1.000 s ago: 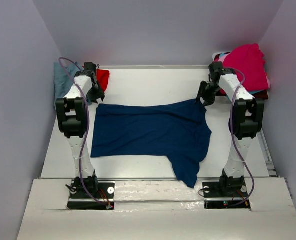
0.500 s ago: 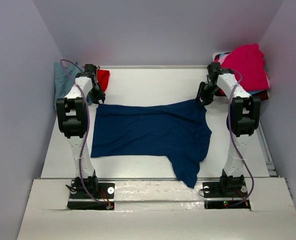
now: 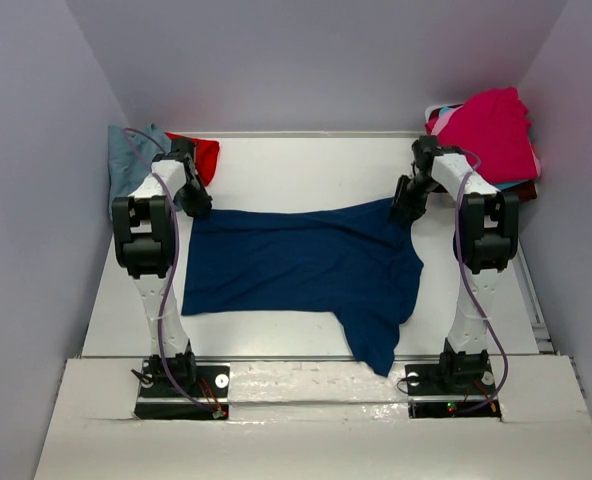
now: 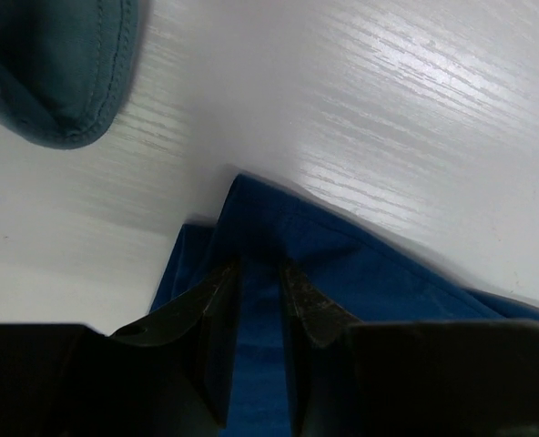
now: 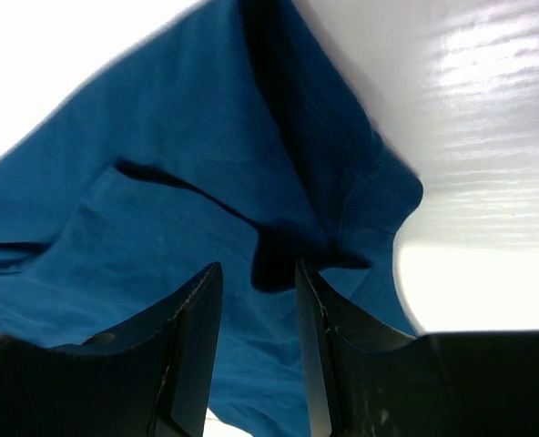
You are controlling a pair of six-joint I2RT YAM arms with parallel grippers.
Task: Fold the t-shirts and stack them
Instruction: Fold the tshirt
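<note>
The white table point(image 3: 306, 165) took up the middle of the top view, with the two arms rising from its near edge. Across it lay the navy t-shirt point(image 3: 296, 265), spread mostly flat and running left to right between the arms, with one sleeve trailing toward the near edge on the right side. At the far right corner of the table a magenta t-shirt point(image 3: 491, 130) sat heaped on top of a pile of other cloth. At the far left corner a blue-grey t-shirt point(image 3: 128, 160) lay bunched against the wall, and a red t-shirt point(image 3: 206, 155) lay just beside it.

The left end effector point(image 3: 198, 205) was down at the far left corner of the navy t-shirt. In its wrist view the fingers point(image 4: 215, 300) were still apart over the blue cloth point(image 4: 361, 264).

The right end effector point(image 3: 404, 210) was at the far right corner. Its fingers point(image 5: 197, 337) stood on either side of a dark fold in the cloth point(image 5: 160, 200), and I could not tell whether they clamped it.
</note>
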